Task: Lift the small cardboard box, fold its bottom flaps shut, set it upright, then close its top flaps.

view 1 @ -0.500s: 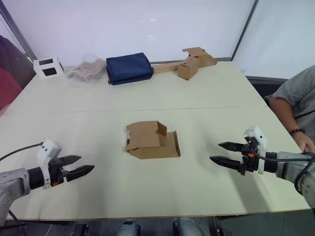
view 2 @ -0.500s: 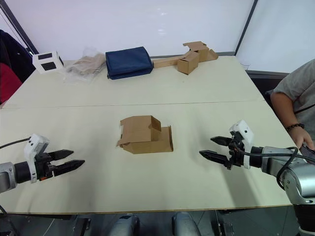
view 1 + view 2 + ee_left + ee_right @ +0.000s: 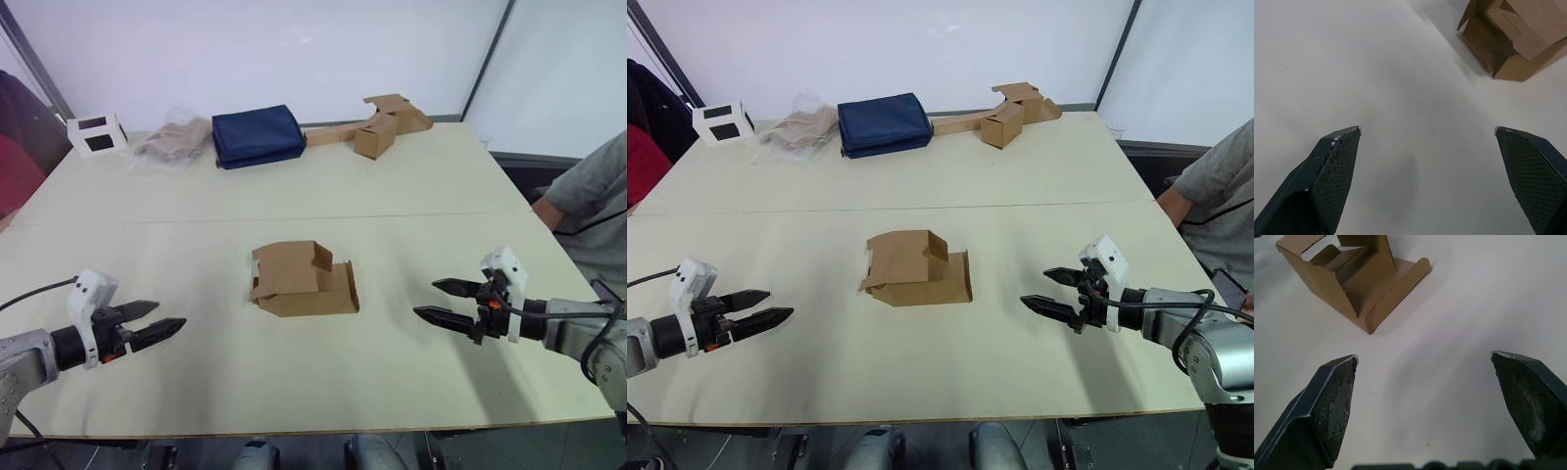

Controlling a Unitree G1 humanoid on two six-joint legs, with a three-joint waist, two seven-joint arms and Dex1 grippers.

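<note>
The small cardboard box (image 3: 299,280) lies on its side in the middle of the table, brown and unmarked, with flaps (image 3: 318,258) spread loose at both ends. It also shows in the left wrist view (image 3: 1508,39) and the right wrist view (image 3: 1354,276), where its open end faces the camera. My left gripper (image 3: 155,323) hovers open over the table's near left, well apart from the box. My right gripper (image 3: 441,302) hovers open at the near right, also apart from it. Neither holds anything.
At the table's far edge lie a navy blue bag (image 3: 257,135), a clear plastic bag (image 3: 172,139), a white cube (image 3: 96,133) and another small brown box joined to a long cardboard strip (image 3: 377,125). A person's arm (image 3: 578,201) is at the right edge.
My left gripper has drawn back slightly toward the left. The right gripper has edged slightly left. The person's arm at the right has pulled back from the table edge. The box has not moved.
</note>
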